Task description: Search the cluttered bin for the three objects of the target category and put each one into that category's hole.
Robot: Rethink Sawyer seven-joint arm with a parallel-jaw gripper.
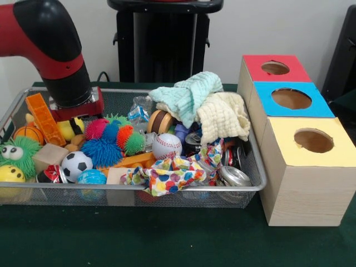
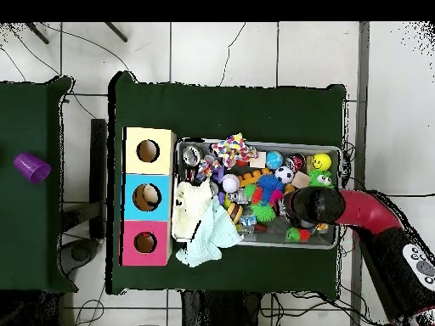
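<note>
A wire mesh bin (image 1: 261, 177) is heaped with toys, cloths and cans. My gripper (image 1: 75, 108) reaches down into its left end, just behind a yellow toy (image 1: 69, 129) and a spiky pink ball (image 1: 95, 129); its tip is hidden, so I cannot tell its state. Balls lie about: a baseball (image 1: 166, 146), a soccer ball (image 1: 75, 164), a small basketball (image 1: 29, 133). Right of the bin stand three wooden boxes with round holes, topped red (image 1: 276, 68), blue (image 1: 291, 99) and yellow (image 1: 313, 141). In the overhead view my gripper (image 2: 307, 206) is over the bin's right part.
A mint cloth (image 1: 189, 94) and a cream cloth (image 1: 222, 117) pile high at the bin's back right. A polka-dot cloth (image 1: 167, 175) and cans (image 1: 233, 175) lie at the front. An orange plastic piece (image 1: 43, 118) leans beside the arm. A purple cup (image 2: 31, 167) sits on a separate table.
</note>
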